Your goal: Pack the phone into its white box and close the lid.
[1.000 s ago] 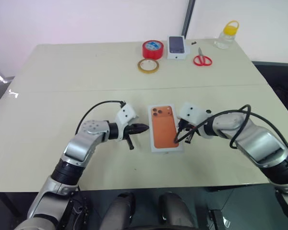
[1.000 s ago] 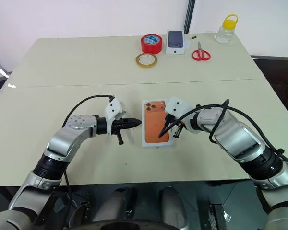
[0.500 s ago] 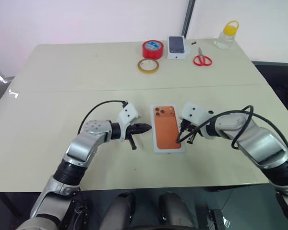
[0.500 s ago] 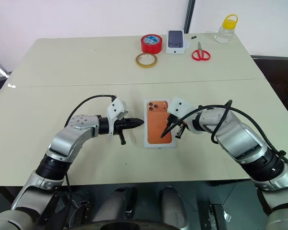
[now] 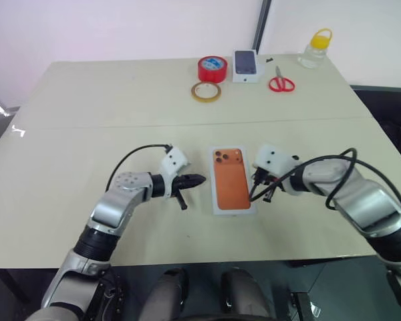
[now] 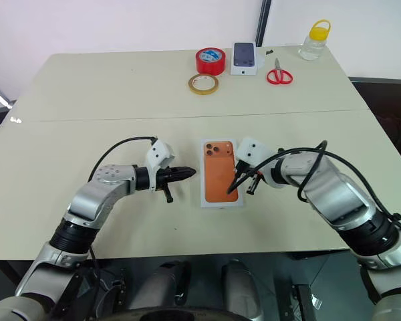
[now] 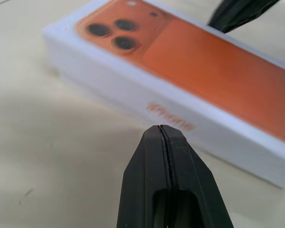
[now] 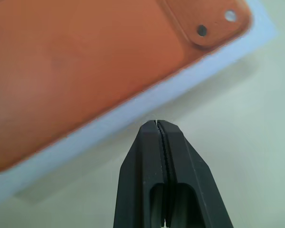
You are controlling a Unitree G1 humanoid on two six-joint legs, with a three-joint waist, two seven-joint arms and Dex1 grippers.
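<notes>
The lid (image 5: pixel 232 179), white with an orange phone picture on its face, lies flat on the table in front of me, fully seated over the white box, which it hides. The phone is out of view. My left gripper (image 5: pixel 202 179) is shut and empty, its tip a short gap from the lid's left side wall (image 7: pixel 180 118). On the other side my right gripper (image 5: pixel 252 197) is also shut and empty, slanting down beside the lid's right edge (image 8: pixel 147 102), near its middle.
At the table's far edge stand a red tape roll (image 5: pixel 212 68), a yellowish tape ring (image 5: pixel 206 92), a smaller white box with a dark phone picture (image 5: pixel 246 65), red scissors (image 5: pixel 281 83) and a yellow-capped bottle (image 5: pixel 317 48).
My right gripper has slid a little to the right, from over the lid's right edge to just beside it. My left gripper has drawn back slightly from the lid's left side. Both stay shut.
</notes>
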